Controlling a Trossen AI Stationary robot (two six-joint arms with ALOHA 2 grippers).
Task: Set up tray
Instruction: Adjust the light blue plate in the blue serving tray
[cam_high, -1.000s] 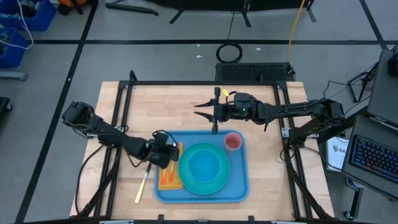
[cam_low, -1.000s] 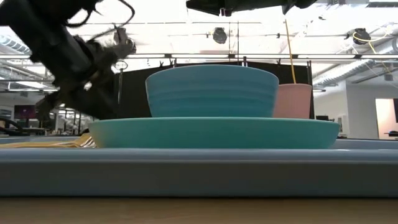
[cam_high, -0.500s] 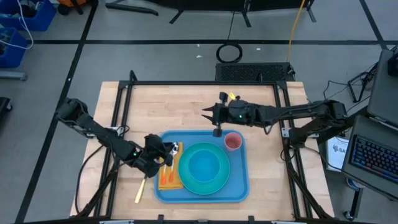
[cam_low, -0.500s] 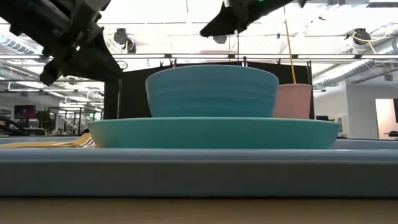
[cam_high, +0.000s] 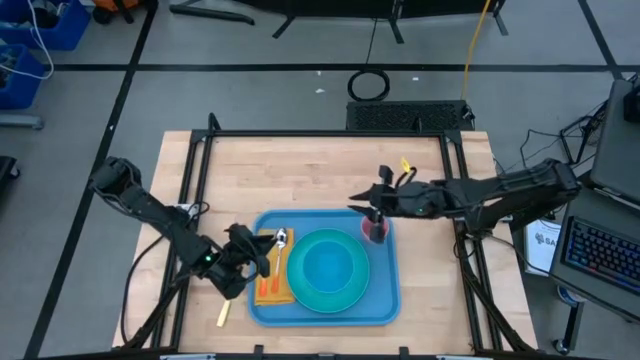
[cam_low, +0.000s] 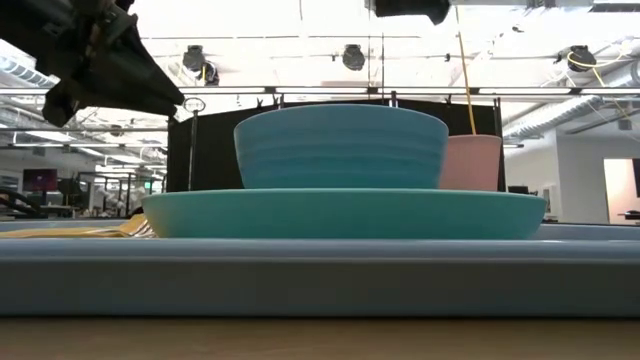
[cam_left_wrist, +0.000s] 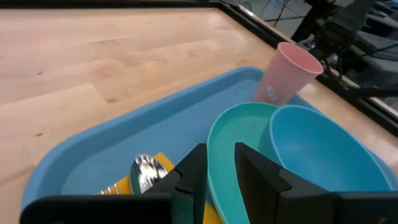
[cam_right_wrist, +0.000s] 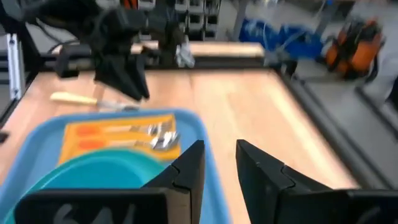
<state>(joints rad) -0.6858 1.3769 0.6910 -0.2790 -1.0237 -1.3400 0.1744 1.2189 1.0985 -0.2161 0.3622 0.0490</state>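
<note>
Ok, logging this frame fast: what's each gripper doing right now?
Left gripper: open a little, holding nothing, over the tray's left edge.
Right gripper: open a little, holding nothing, above the pink cup.

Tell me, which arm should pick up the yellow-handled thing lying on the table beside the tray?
Probably left. The left fingers hover at the tray's left edge, close to the yellow-handled utensil on the table. The right fingers are across the tray, over the pink cup.
</note>
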